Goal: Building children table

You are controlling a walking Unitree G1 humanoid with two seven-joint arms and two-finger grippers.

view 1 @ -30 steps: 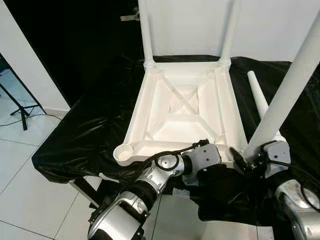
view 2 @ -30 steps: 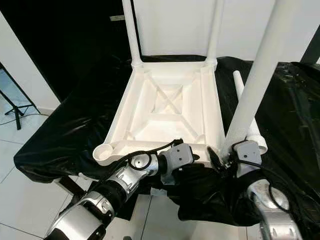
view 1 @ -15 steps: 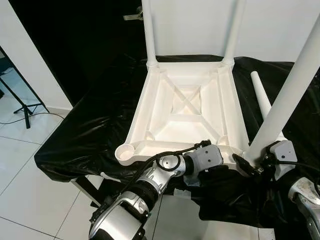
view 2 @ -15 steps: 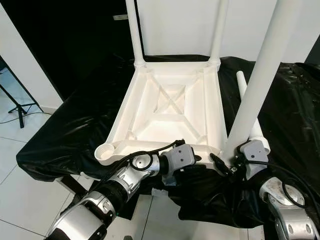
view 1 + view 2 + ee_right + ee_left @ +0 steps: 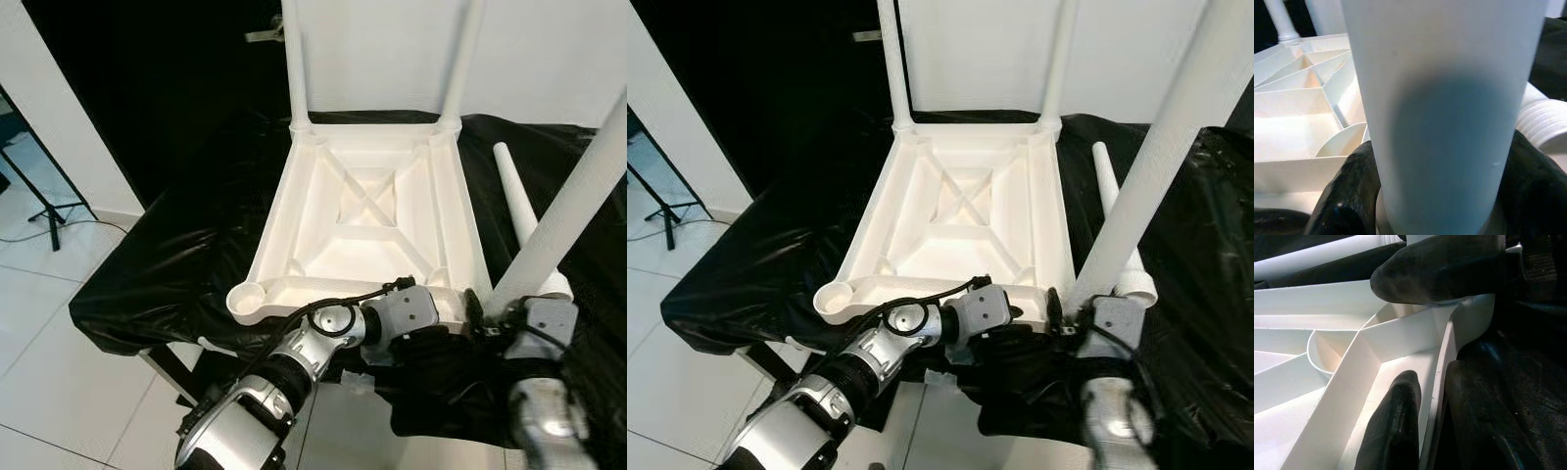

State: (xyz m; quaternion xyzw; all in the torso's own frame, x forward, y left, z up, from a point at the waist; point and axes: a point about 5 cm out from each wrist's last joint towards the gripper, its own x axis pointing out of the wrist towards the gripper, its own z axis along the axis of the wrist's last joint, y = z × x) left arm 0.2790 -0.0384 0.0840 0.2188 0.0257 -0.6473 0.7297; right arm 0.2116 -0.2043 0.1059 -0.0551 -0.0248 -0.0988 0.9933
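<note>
Head views: upturned white children's table top laid on black-sheeted bench, two legs fitted at far corners, loose leg beside it, left wrist view: left gripper clamped on table's near rim, right wrist view: right gripper closed around near-corner leg.

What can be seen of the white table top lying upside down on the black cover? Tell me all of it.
The white table top looks like moulded plastic, lying underside up on the black cover. Raised ribs cross in an X around a central square. Two far corners carry upright white legs; the near left corner socket is open. At the near right corner, the right gripper is shut on a third leg. The left gripper clamps the near edge. A loose leg lies beside it.
</note>
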